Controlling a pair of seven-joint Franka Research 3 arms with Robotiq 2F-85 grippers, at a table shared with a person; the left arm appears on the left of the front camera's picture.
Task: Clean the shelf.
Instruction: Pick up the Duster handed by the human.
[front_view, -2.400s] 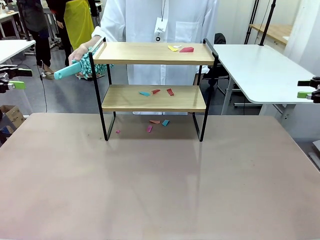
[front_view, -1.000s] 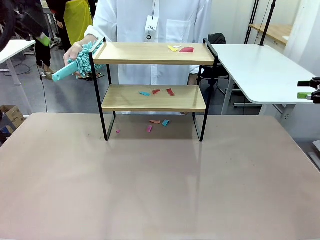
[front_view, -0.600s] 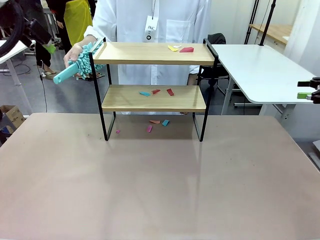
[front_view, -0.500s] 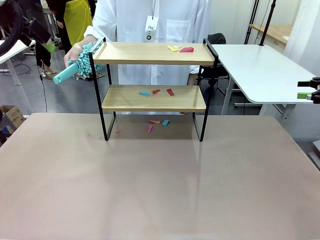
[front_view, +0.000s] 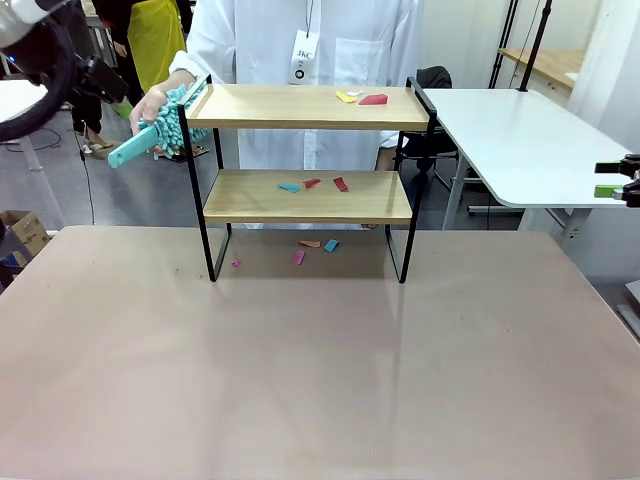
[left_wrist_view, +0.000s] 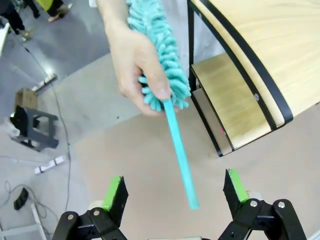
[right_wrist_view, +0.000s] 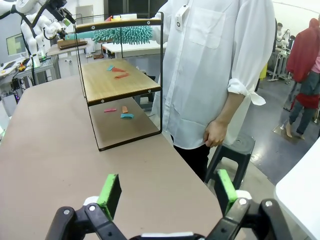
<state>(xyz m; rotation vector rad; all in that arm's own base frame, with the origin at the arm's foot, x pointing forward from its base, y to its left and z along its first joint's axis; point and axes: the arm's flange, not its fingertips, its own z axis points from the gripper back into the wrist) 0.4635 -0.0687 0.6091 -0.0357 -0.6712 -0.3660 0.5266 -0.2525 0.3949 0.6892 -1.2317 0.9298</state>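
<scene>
The shelf (front_view: 270, 105) stands at the far middle of the surface (front_view: 320, 380). Its top board carries a yellow scrap (front_view: 346, 97) and a red scrap (front_view: 373, 99) just beside each other, toward the right end. The lower board holds a blue scrap (front_view: 290, 187) and two darker red pieces (front_view: 341, 184) close together near its middle. Under the shelf, on the surface, lie an orange bit (front_view: 310, 243), a blue bit (front_view: 331, 245) and a pink bit (front_view: 298, 257), with a tiny pink fleck (front_view: 236, 263) by the near left leg.

At the shelf's left end a person's hand (front_view: 155, 103) grips a teal duster (front_view: 135, 145) by its fluffy head, the handle slanting down to the left. The left gripper (left_wrist_view: 175, 186) is spread wide just in front of it; in the left wrist view the handle's free end shows between the fingers, touching neither. The right gripper (right_wrist_view: 167, 182) is spread wide and empty, well off to the right. The person (front_view: 320, 40), in a white coat, stands behind the shelf.
</scene>
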